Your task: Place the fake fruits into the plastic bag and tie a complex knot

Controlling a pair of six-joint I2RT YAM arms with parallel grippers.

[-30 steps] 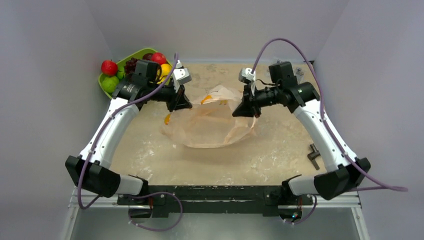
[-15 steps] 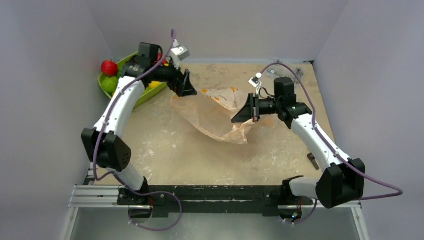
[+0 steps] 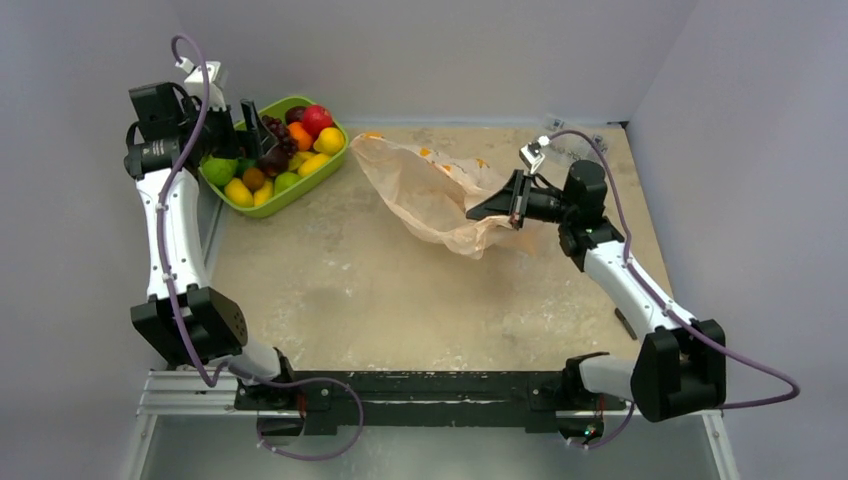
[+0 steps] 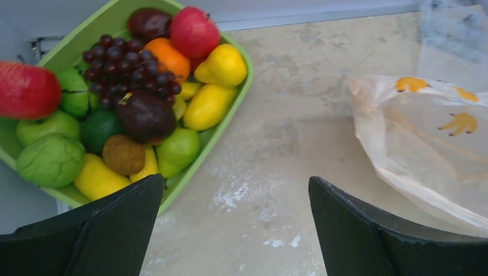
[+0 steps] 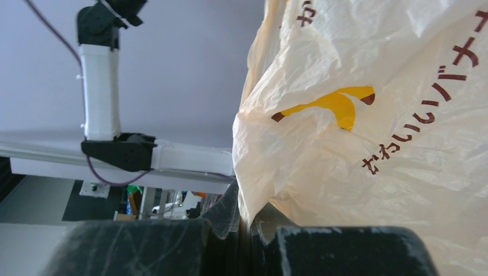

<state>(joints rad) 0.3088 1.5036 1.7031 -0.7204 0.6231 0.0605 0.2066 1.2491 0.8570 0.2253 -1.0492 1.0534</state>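
The right gripper [image 3: 474, 211], right of centre in the overhead view, is clamped on a fold of the plastic bag [image 3: 430, 190]. In the right wrist view its fingers [image 5: 144, 247] press together at the bottom of the frame with the crinkled peach film pinched between them. The bag [image 5: 374, 144] fills the right half of that picture, showing a yellow banana print and dark lettering. From the grip, the bag spreads toward the upper centre of the overhead view and is held up above the sandy table [image 3: 380, 300].

The left gripper [image 3: 250, 125], at the upper left of the overhead view, stands with its jaws wide apart and holds nothing. In the left wrist view, this gripper [image 4: 235, 183] hangs over bare table, with the green tray [image 4: 241, 86] to its left and the bag [image 4: 426, 149] to its right.

The fake fruits [image 3: 275, 160] lie piled in the tray [image 3: 318, 178], well apart from the bag. Among them are a dark grape bunch [image 4: 124, 63], a red apple [image 4: 193, 31], yellow pears and green limes. Small clear packets [image 4: 454, 29] lie at the upper right of the left wrist view.
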